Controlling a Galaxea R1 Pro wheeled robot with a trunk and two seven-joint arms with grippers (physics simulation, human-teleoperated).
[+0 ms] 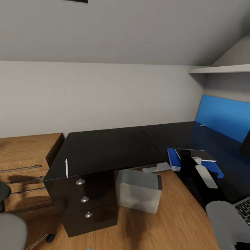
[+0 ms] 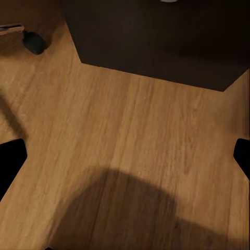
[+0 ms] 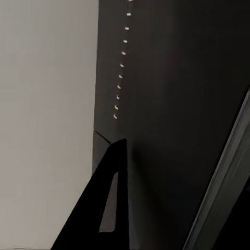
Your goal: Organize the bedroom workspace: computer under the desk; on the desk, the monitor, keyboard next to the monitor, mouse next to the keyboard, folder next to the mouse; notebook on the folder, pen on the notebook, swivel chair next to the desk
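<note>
The black desk (image 1: 111, 149) carries a white pen (image 1: 66, 168) near its left edge. The grey computer (image 1: 139, 190) stands on the floor beside the drawer unit (image 1: 85, 199). On the desk's right wing the blue folder (image 1: 172, 157) lies with the dark notebook (image 1: 198, 153) on top. My right gripper (image 1: 186, 155) hovers over them; one dark finger (image 3: 112, 208) shows, its state unclear. A keyboard (image 1: 244, 207) corner and the monitor (image 1: 246, 145) edge sit far right. The swivel chair (image 1: 10, 227) is at lower left. My left gripper (image 2: 125, 159) hangs open over the floor. The mouse is out of view.
A low wooden chest of drawers stands left of the desk. A blue wall panel (image 1: 225, 116) backs the right wing, under a white shelf (image 1: 222, 68). A chair caster (image 2: 34, 41) rests on the wood floor (image 2: 130, 135) near the drawer unit's base (image 2: 156, 41).
</note>
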